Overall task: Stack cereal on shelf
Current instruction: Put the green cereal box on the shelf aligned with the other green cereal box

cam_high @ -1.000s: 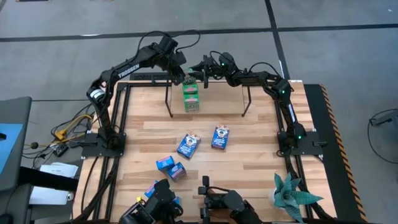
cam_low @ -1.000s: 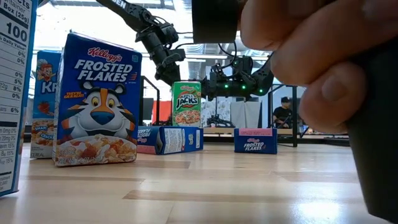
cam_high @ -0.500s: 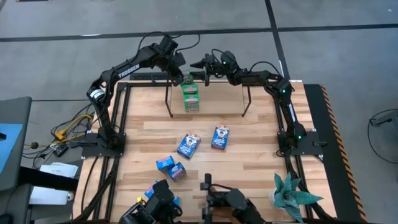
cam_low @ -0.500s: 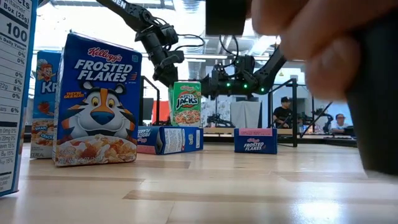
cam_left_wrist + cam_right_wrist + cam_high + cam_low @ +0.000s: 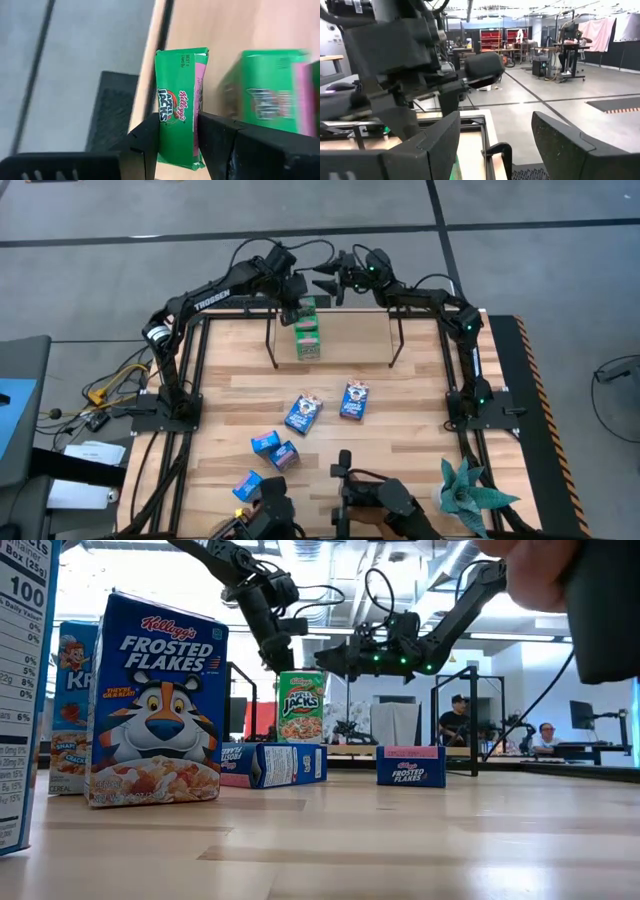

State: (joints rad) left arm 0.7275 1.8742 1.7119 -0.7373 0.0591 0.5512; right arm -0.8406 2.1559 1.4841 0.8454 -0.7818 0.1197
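We find a robotics lab: grey concrete floor (image 5: 520,205), further workstations (image 5: 570,47), seated people (image 5: 458,720) and equipment racks (image 5: 495,37) behind.

Cereal count, high view — green Apple Jacks boxes (image 5: 308,332): 3, dark blue Frosted Flakes boxes (image 5: 303,412): 2, light blue boxes (image 5: 273,448): 3. Shelf (image 5: 330,330): 1 — plant (image 5: 468,493): 1.

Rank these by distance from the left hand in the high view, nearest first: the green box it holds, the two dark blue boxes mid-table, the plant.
1. Green box, gripped in the left hand over the shelf.
2. Dark blue boxes and, mid-table; too close to call.
3. Plant, near right corner.
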